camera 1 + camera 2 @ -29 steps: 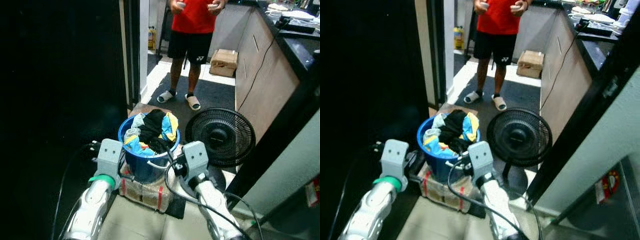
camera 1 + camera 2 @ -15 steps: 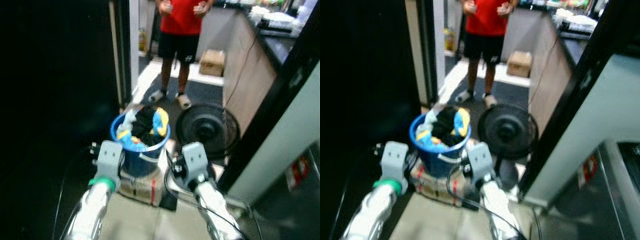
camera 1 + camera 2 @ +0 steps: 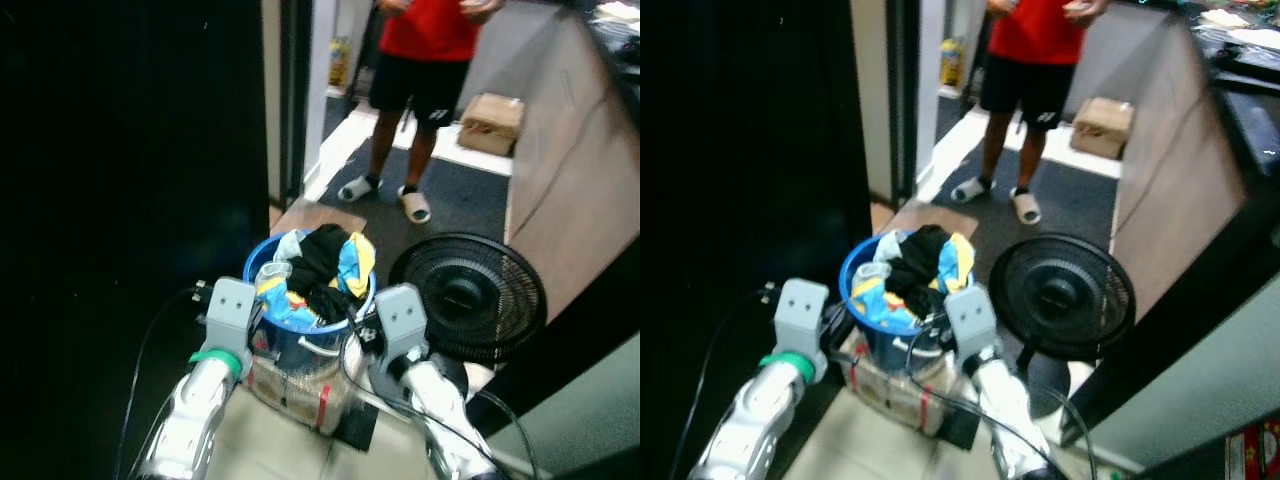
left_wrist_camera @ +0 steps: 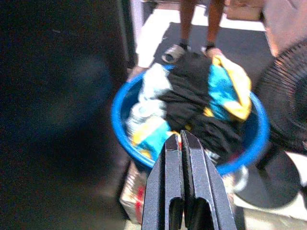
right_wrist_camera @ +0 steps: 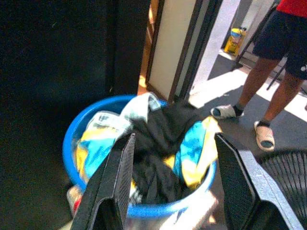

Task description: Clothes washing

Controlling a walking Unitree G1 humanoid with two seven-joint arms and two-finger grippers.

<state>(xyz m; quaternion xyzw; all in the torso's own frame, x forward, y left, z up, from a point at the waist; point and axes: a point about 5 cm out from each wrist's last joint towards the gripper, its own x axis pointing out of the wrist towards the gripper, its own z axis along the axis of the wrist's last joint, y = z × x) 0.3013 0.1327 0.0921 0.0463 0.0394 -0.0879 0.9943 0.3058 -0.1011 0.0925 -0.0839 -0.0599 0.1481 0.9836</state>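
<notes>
Facing the blue laundry bucket (image 3: 310,305) heaped with clothes (image 3: 318,272), sitting on a taped box (image 3: 300,385) straight ahead between both arms; right gripper (image 5: 175,191) hovering just short, fingers apart; left gripper (image 4: 183,189) likewise near, fingers together.

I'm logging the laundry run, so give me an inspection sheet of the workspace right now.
Surface: tiled floor; blue bucket sits on a taped package.
Job's things: clothes heaped in the bucket.
Clutter: black fan beside the bucket; cardboard box farther off.
Grippers: left gripper shut; right gripper open; both near the bucket.
Cables: black cables along both arms.
Surroundings: a person stands ahead; dark doorway on the left.
</notes>
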